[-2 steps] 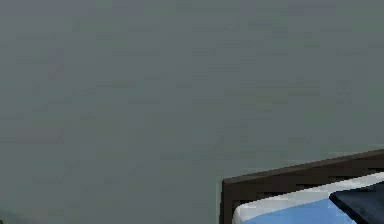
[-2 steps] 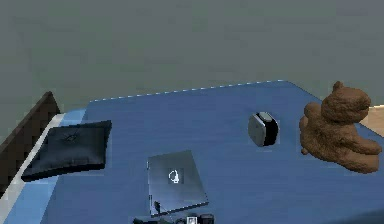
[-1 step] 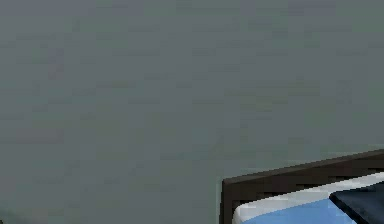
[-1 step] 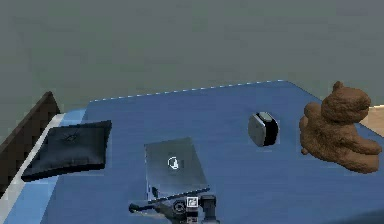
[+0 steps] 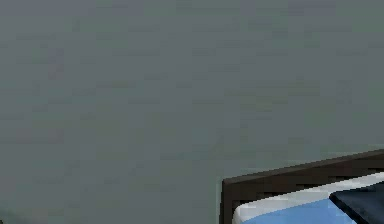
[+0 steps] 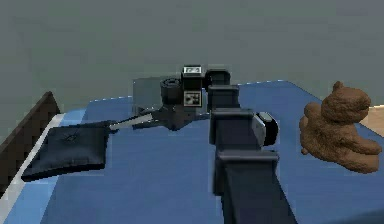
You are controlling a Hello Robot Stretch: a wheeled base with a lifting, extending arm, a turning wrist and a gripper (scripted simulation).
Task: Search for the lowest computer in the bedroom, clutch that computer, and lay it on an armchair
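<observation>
The arm's dark bar [image 6: 240, 160] reaches out over a bed with a blue cover [image 6: 140, 190] in the arm side view. At its far end are the white marker squares [image 6: 191, 96], and left of them the gripper [image 6: 122, 124] with its thin fingers low over the cover. Just behind the gripper's body a grey, flat, squarish thing [image 6: 150, 92] stands on the bed; it could be a laptop's lid. I cannot tell whether the gripper holds anything.
A dark pillow [image 6: 70, 148] lies left of the gripper, beside the dark wooden headboard [image 6: 25, 130]. A brown teddy bear [image 6: 338, 125] sits on the bed's right. The forward view has a grey wall [image 5: 150, 90] and the bed's corner [image 5: 300, 195] at lower right.
</observation>
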